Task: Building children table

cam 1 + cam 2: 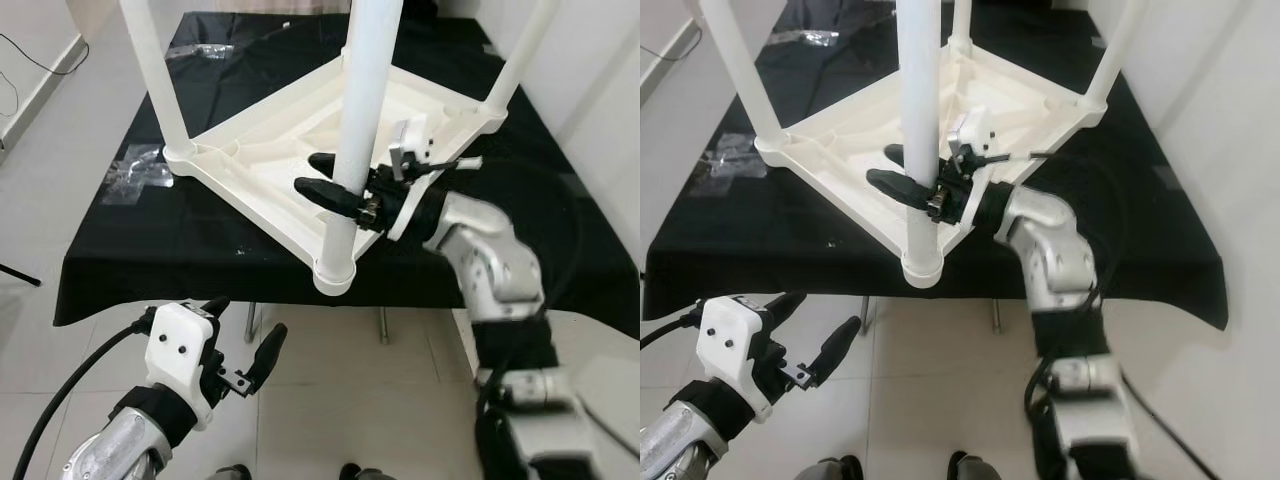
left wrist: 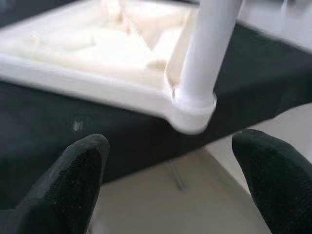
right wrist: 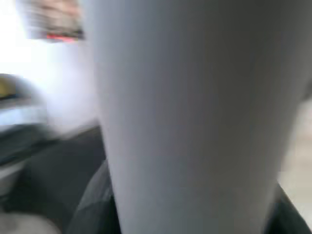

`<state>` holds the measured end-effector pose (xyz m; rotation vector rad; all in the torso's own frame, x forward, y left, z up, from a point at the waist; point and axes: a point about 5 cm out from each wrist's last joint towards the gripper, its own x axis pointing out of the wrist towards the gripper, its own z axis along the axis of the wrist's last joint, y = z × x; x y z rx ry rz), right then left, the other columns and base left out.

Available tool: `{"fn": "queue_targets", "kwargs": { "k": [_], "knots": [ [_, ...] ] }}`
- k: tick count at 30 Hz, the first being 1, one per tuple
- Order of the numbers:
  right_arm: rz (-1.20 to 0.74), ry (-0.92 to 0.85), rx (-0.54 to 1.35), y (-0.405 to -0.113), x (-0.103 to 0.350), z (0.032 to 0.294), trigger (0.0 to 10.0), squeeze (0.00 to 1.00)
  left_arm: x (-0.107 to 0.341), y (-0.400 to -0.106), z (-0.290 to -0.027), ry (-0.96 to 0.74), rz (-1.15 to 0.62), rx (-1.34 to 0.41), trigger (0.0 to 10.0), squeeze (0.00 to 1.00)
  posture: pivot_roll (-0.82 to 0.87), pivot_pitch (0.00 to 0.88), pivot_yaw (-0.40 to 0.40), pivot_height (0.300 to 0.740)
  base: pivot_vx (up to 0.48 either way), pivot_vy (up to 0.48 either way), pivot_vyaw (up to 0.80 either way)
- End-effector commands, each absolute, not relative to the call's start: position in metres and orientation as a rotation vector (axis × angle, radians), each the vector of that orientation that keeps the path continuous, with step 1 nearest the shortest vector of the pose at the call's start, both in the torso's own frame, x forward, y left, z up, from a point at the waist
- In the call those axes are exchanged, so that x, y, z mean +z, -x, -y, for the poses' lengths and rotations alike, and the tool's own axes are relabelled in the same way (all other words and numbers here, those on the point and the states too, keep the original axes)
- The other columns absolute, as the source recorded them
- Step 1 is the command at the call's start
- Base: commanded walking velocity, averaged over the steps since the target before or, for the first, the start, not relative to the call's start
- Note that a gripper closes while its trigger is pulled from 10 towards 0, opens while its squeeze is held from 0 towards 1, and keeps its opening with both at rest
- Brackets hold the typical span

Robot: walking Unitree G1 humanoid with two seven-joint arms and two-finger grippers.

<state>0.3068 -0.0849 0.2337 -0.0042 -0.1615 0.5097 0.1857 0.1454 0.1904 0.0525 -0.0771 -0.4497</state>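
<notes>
1 upturned white tabletop [image 1: 262,150], 4 legs [image 1: 363,120], 2 grippers [image 1: 322,176], 1 black cloth [image 1: 160,250].

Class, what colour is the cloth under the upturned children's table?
Plain black; the cloth shows best in the left eye view, under the white table.

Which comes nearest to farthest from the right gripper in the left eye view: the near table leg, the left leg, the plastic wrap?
1. Near table leg, between the right gripper fingers.
2. Left leg, at the tabletop's left corner.
3. Plastic wrap, by the cloth's left edge.
</notes>
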Motion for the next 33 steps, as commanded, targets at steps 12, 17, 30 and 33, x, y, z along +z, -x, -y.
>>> {"fn": "queue_targets", "kwargs": {
  "k": [12,17,30,33],
  "knots": [
    [-0.028,0.019,0.407,-0.341,0.215,0.073,0.0,0.00,0.185,-0.190,-0.146,-0.047,0.060,-0.459,10.0,0.00,0.08,0.209,-0.056,0.740,0.000,0.000,0.00],
    [0.049,0.004,0.435,-0.341,0.237,0.070,10.0,1.00,0.185,-0.190,-0.146,-0.047,0.059,-0.460,10.0,0.00,0.07,0.215,-0.053,0.740,0.000,0.000,0.00],
    [0.115,-0.006,1.195,-0.323,0.254,0.081,10.0,0.00,0.185,-0.188,-0.141,-0.034,0.055,-0.475,10.0,0.00,0.08,0.235,-0.063,0.740,0.000,0.000,0.00],
    [0.106,0.047,1.328,-0.326,0.251,0.079,10.0,0.00,0.186,-0.186,-0.140,-0.032,0.056,-0.475,10.0,0.00,0.10,0.243,-0.067,0.740,0.000,0.000,0.00]
  ]
}}
